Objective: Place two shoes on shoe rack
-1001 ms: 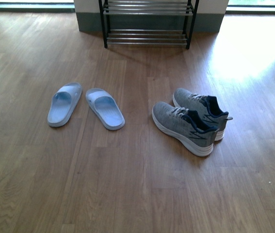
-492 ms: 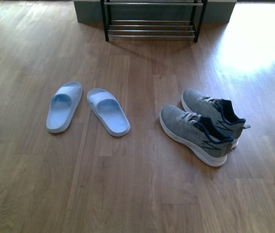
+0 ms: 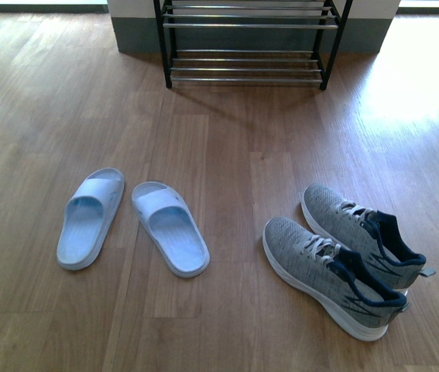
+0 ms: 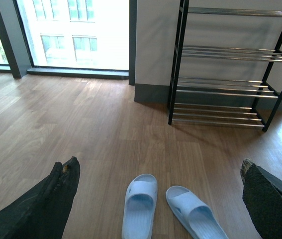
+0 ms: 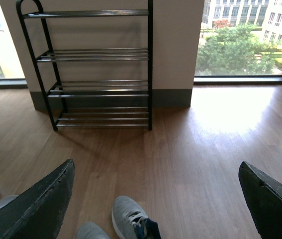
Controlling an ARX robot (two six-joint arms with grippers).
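Note:
Two grey knit shoes with navy lining and white soles lie side by side on the wood floor at the front right: the nearer shoe (image 3: 327, 277) and the farther shoe (image 3: 362, 234), toes pointing back-left. The right wrist view catches their toes (image 5: 128, 219) below my open right gripper (image 5: 155, 184). The shoe rack (image 3: 246, 39), black-framed with silver rods, stands against the back wall; it also shows in the left wrist view (image 4: 230, 64) and the right wrist view (image 5: 98, 64). My left gripper (image 4: 158, 177) hangs open over the floor. Neither gripper appears in the front view.
A pair of light blue slippers (image 3: 130, 223) lies on the floor at the left, under my left gripper (image 4: 168, 209). Bare wood floor (image 3: 227, 155) stretches between the footwear and the rack. Windows flank the wall behind the rack (image 5: 240, 40).
The front view has shifted: shoes and slippers now sit lower in the picture, and the rack shows larger and wider at the top.

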